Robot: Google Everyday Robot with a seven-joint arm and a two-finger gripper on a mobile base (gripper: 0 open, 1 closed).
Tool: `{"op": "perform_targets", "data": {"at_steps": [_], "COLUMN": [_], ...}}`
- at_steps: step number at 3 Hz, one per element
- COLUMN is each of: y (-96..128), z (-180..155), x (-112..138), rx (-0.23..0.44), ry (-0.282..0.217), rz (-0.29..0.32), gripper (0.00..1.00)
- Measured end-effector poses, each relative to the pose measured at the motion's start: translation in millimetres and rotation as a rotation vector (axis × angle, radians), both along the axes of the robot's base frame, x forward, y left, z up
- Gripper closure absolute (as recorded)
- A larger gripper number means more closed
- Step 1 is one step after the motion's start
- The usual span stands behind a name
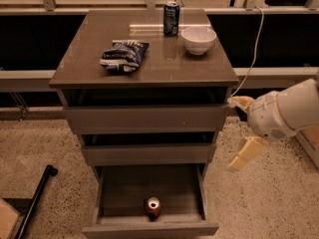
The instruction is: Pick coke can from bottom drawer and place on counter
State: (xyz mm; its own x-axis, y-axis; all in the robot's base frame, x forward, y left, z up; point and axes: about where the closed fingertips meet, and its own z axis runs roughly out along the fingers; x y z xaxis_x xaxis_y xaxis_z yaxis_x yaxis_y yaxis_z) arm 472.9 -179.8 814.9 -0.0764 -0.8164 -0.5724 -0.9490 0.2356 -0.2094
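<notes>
The one camera is looking steeply down from above and in front of the cabinet (144,118), facing its drawer fronts from fairly near, taking in the counter (189,68), the open bottom drawer (149,229) and, at right, the gripper (233,133), fingers spread.

Drawer open from above, counter front edge free.
The coke can (153,207) stands alone near the front of the pulled-out bottom drawer (149,230). The claw (243,128) hangs right of the cabinet, fingers spread. A chip bag (123,56), blue can (171,19) and bowl (199,39) occupy the counter (149,71) behind.
</notes>
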Motion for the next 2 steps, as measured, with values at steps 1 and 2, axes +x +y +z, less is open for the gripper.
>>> {"op": "perform_targets", "data": {"at_steps": [1,2], "y": [9,11], "z": [-61,-144], "x": [10,19], "rx": [0.071,0.144], "ry": [0.016,0.088], "rz": [0.049,0.085], "gripper": [0.0,0.0]}}
